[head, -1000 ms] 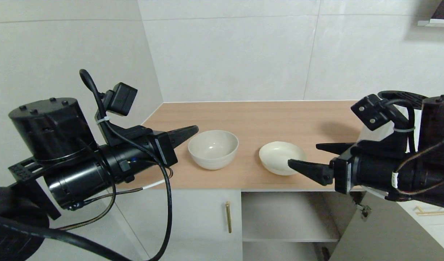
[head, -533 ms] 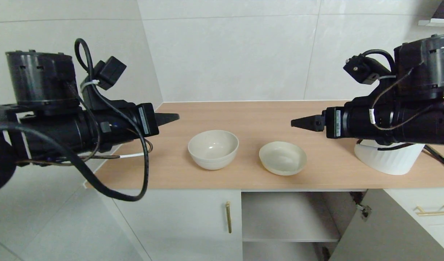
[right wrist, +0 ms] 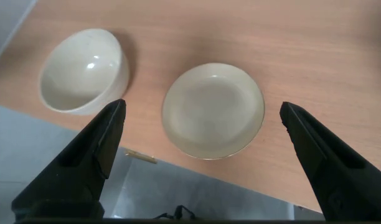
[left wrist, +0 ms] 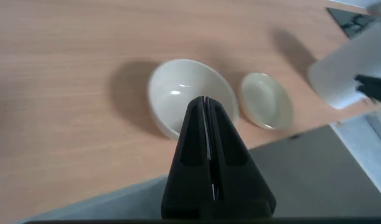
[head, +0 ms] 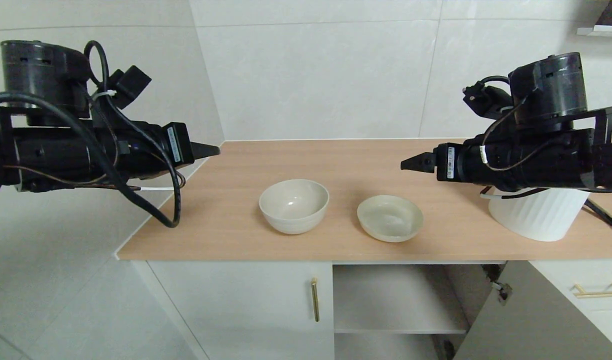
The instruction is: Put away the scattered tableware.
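Observation:
A deep cream bowl (head: 293, 205) (left wrist: 172, 93) (right wrist: 84, 70) and a shallow cream dish (head: 390, 217) (left wrist: 266, 109) (right wrist: 213, 111) sit side by side near the front edge of the wooden counter (head: 346, 160). My left gripper (head: 208, 149) (left wrist: 204, 99) hangs shut and holding nothing, above the counter's left end, left of the bowl. On the other side my right gripper (head: 408, 163) (right wrist: 203, 107) is open and holds nothing. It hovers high above the counter, just right of the dish, its fingers spread wide either side of the dish in the right wrist view.
A white ribbed container (head: 536, 215) (left wrist: 346, 74) stands on the counter at the right, under my right arm. Below the counter a cupboard compartment (head: 396, 300) stands open, its door (head: 526, 320) swung out to the right. A shut door with a gold handle (head: 314, 299) is beside it.
Both arms have risen; the left has drawn back outward, away from the bowl and dish, and the right has moved toward the counter's back. The right arm's lift has uncovered the white container.

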Motion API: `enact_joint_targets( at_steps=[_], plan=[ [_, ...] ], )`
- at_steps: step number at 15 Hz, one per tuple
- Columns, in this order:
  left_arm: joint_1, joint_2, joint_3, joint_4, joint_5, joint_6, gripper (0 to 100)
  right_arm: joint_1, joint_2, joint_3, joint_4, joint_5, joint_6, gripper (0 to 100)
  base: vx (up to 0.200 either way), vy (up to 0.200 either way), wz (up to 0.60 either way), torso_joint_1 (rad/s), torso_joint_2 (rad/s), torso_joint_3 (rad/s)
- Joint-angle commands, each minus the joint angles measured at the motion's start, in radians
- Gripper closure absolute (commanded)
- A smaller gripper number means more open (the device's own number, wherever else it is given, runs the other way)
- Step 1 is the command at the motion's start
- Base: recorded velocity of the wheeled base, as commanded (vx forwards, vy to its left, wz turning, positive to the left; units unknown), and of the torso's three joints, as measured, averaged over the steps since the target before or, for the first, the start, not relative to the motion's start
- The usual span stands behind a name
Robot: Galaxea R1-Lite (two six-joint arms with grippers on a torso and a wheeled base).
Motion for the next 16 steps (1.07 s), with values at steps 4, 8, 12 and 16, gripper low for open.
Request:
enact_joint_targets(
  at_steps=[4, 8, 12, 16],
  plan=[
    [0.006, 0.075, -0.027, 0.032, 0.002, 0.052, 0, -0.001, 0.026, -0.008, -0.001, -0.001, 0.0, 0, 0.0, 0.0, 0.0, 0.0, 0.0, 0.0],
    [0.006, 0.162, -0.09, 0.039, 0.011, 0.068, 0, -0.011, 0.067, -0.016, -0.001, -0.031, 0.0, 0, 0.0, 0.0, 0.0, 0.0, 0.0, 0.0],
    [-0.009, 0.246, -0.208, 0.275, 0.243, 0.18, 0, -0.015, 0.084, -0.019, -0.001, -0.054, 0.0, 0, 0.0, 0.0, 0.0, 0.0, 0.0, 0.0],
    [-0.112, 0.306, -0.212, 0.242, 0.367, 0.128, 0, -0.015, 0.087, -0.017, -0.003, -0.074, 0.001, 0, 0.0, 0.0, 0.0, 0.0, 0.0, 0.0]
  ],
)
